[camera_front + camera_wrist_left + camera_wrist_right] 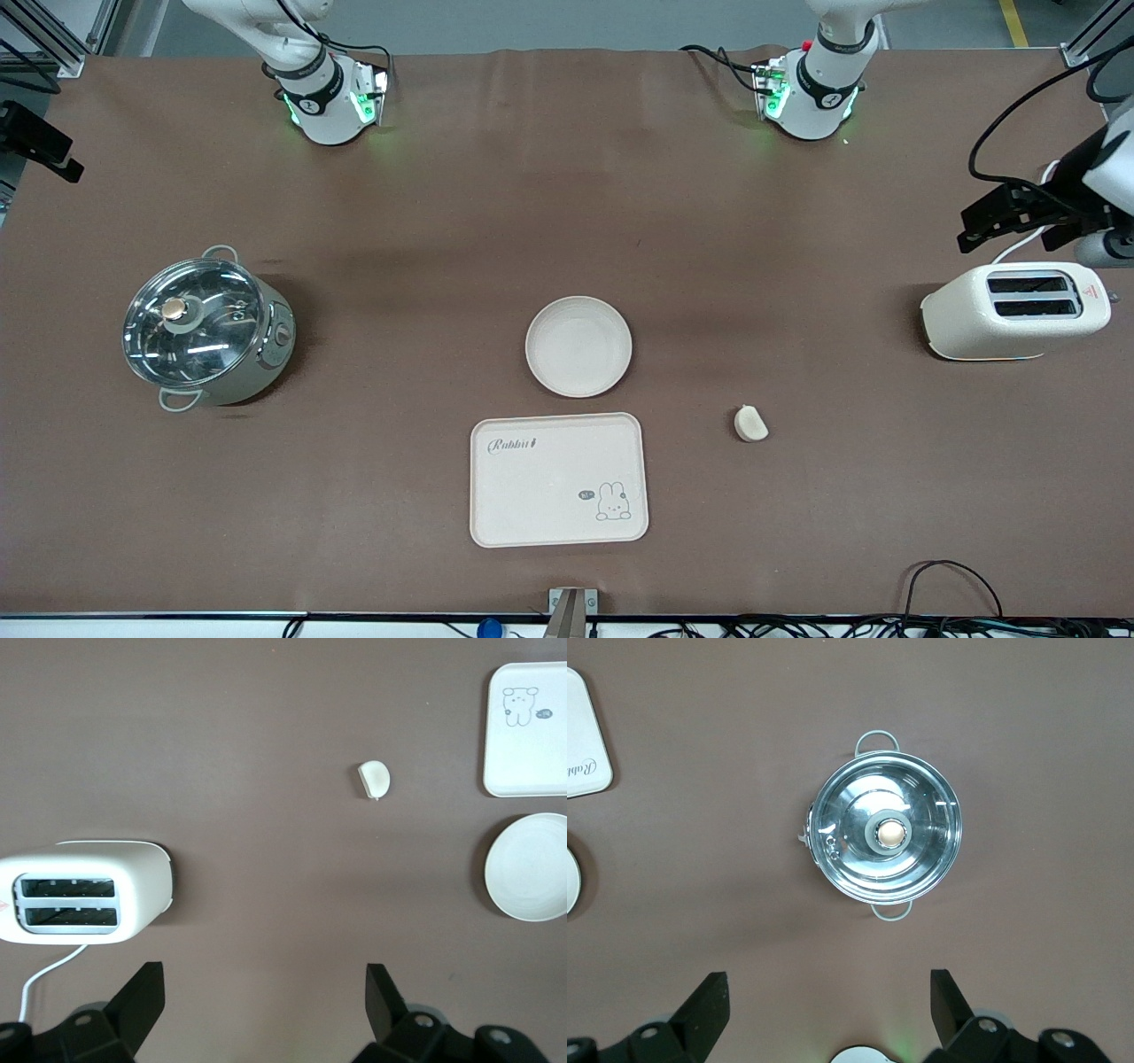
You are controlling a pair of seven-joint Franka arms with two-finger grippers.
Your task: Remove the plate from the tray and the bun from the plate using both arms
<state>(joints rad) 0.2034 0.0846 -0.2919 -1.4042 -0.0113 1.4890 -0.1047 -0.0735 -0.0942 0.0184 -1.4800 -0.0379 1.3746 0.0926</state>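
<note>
I am finding the three task items lying separately on the bench, which I am judging to mean the work has not yet started. The tray (558, 479) is sitting bare close to the bench edge nearest the front camera, about midway along that edge, its bunny drawing uncovered. The plate (578, 346) is resting flat on the bench just beside the tray, farther from the front camera, with a narrow strip of bench showing between them; it is carrying nothing. The bun (750, 423) is lying on the bare bench toward the left arm's end, well apart from both plate and tray, so nothing is stacked on anything.

I am seeing the left gripper (266, 997) hanging high over the bench toward its own end, above the stretch near the toaster (1015, 310), fingers spread wide and grasping nothing. The right gripper (829, 997) is hanging over the right arm's end, looking down on the lidded pot (205, 328), likewise spread wide and empty. Both arms are clear of the middle of the bench, the right one still and the left one moving: neither is positioned to reach a task item.

The spacing appears deliberate to me, each piece being set apart enough to be told from its neighbours. I am noting no hazard: nothing is overhanging a bench edge
</note>
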